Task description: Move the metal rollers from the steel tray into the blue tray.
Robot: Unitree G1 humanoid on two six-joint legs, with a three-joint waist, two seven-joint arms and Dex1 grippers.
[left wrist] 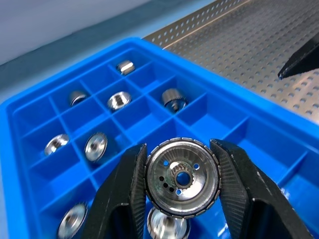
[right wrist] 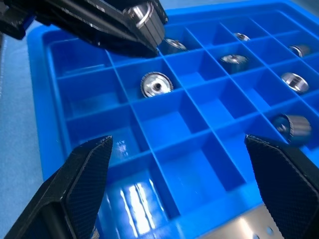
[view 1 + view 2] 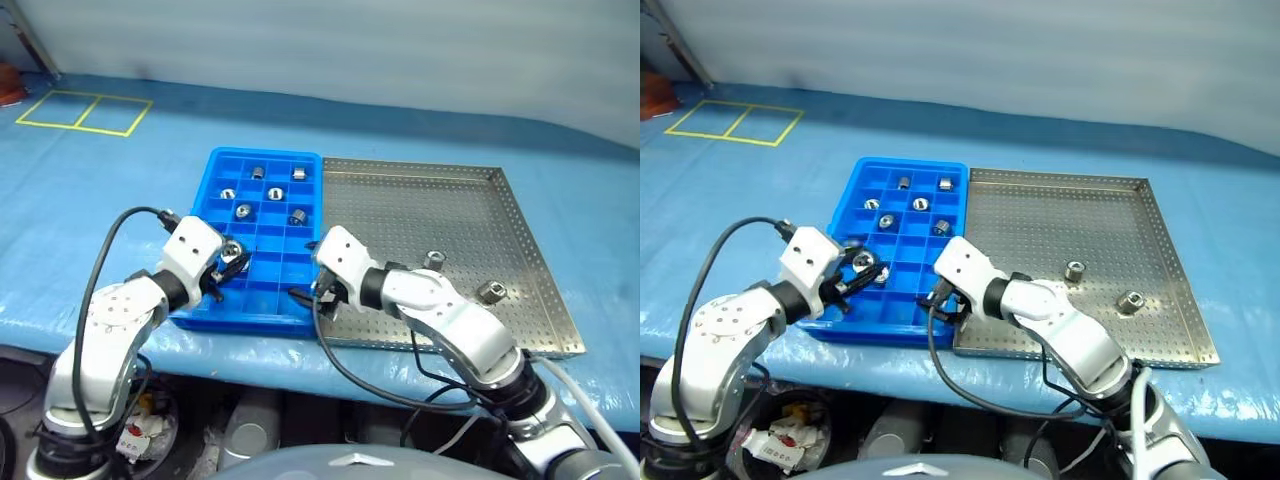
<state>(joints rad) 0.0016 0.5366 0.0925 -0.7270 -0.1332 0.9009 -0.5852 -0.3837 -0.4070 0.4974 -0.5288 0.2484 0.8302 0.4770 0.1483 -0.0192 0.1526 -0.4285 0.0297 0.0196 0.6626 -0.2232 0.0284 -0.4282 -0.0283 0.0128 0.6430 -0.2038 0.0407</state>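
Placement comes next, I judge: left gripper (image 1: 182,191), clamped on a roller (image 1: 182,178) at lower centre over the blue tray (image 3: 205,185), should centre above an empty cell before releasing; right gripper (image 2: 184,179) gapes empty; two rollers (image 3: 434,260) wait right of centre in the steel tray (image 3: 520,230).

A pale-blue cover (image 3: 120,190) lies over the whole table surface, with slight wrinkles. Yellow tape (image 3: 82,111) marks two adjoining rectangles on the cover at the far left corner. A red-orange object (image 3: 8,84) sits at the left edge, just beyond the tape. A plain pale wall (image 3: 350,50) stands behind the table.
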